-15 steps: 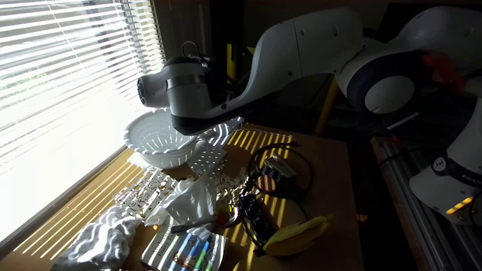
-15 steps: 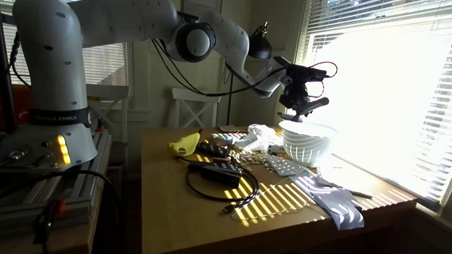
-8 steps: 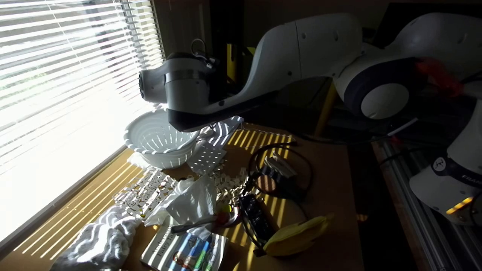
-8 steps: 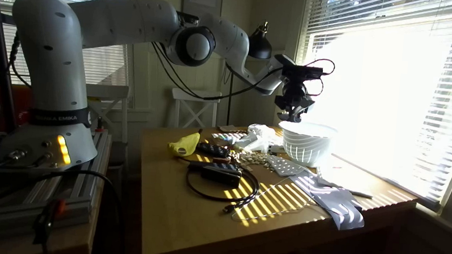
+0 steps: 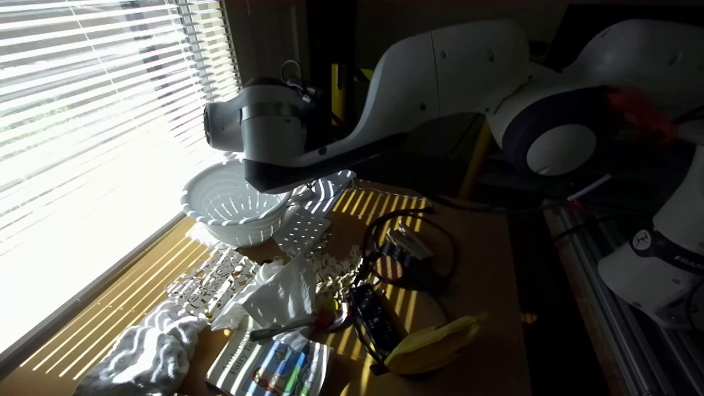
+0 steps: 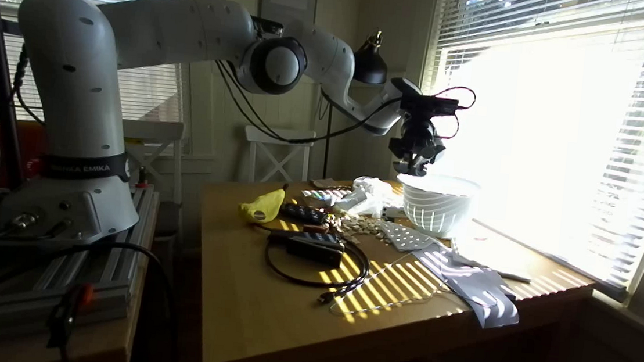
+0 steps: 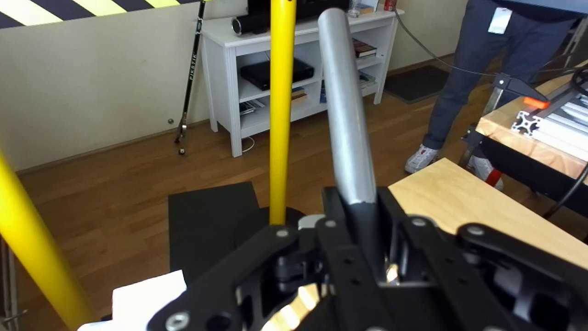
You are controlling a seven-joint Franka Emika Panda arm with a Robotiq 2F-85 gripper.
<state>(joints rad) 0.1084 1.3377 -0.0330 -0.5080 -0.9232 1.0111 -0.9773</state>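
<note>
A silver rod (image 7: 347, 105) with a rounded tip is pinched in the claw (image 7: 360, 202); in the wrist view the fingers (image 7: 390, 209) stand close together, with the rod between them. In an exterior view the claw hangs above the tabletop (image 6: 252, 309), near the rim of a pale colander (image 6: 436, 208), though the rod's outline is hard to pick out there. Whether anything touches that rim cannot be told. In both exterior views the colander stands upright by the tabletop's edge along the window (image 6: 550, 107).

Near its base, a grey sheet (image 6: 481, 294) droops over the adjoining edge, close to the window-side corner. Toward the middle lie a heap of small pieces (image 6: 356, 225) and a crumpled white bag (image 6: 370, 191). A black cable (image 6: 316, 285) loops beside a black box (image 6: 315, 254). A yellow banana-shaped thing (image 5: 432, 346) rests toward the edge away from the window. Toward the edge opposite the drooping sheet are a book (image 5: 269, 366) and a bunched towel (image 5: 157, 344), the towel closer to the window.

Beyond the tabletop stand a black lamp (image 6: 370, 65) and a white chair (image 6: 262, 136). The wrist view takes in a yellow pole (image 7: 281, 115), a white cabinet (image 7: 218, 32) and a person's legs (image 7: 477, 69).
</note>
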